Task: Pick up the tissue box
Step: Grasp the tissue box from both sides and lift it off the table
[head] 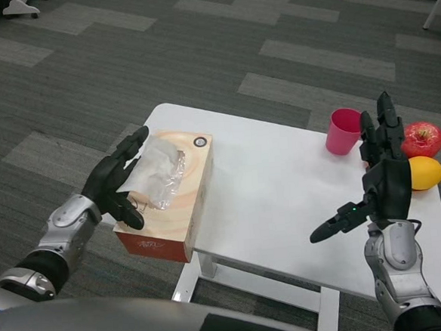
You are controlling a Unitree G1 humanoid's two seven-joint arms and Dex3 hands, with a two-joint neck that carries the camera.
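An office-like or lab hall: grey patterned carpet tiles in dark and light rectangles (198, 68) cover the wide floor (chair or stand bases at the far edge), around a small white rectangular table (276, 199).

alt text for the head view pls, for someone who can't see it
The robot's black left hand rests against the left side of an orange cardboard tissue box at the left edge of a white table. Its right hand hovers open over the table's right side, near a pink plastic cup, a red apple and a yellow lemon.
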